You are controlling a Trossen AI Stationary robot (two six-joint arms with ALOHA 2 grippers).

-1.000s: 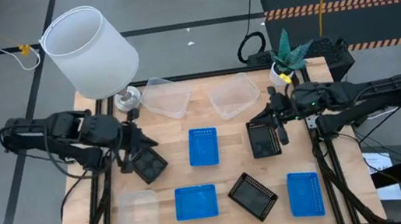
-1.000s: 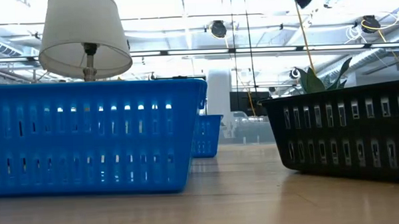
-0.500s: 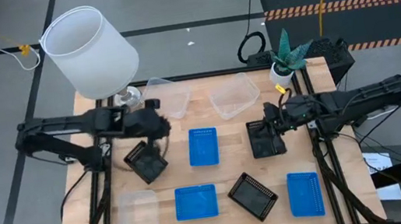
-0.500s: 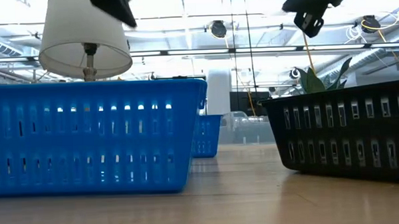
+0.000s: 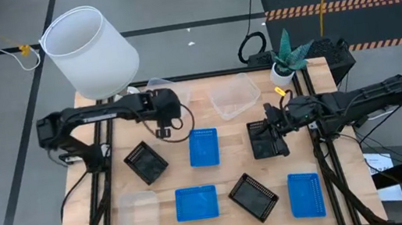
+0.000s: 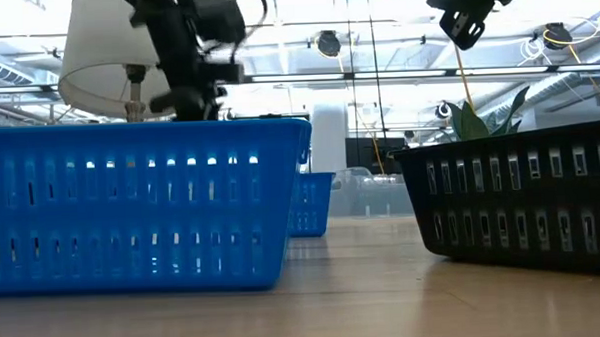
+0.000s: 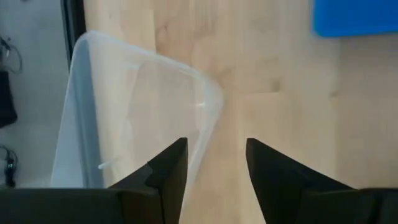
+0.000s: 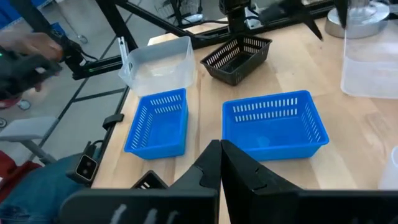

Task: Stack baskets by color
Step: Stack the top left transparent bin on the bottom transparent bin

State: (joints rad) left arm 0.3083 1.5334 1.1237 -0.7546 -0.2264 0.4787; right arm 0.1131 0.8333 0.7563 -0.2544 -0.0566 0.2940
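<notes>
no text, label, brand, number or sign can be read in any of the views.

A white lampshade (image 5: 91, 50) stands on a metal base (image 5: 129, 99) at the far left corner of the wooden table (image 5: 224, 137). At the far right corner sits a small potted plant (image 5: 286, 58) with spiky green leaves, and just behind it lies what may be a coiled black cable (image 5: 252, 46).
</notes>
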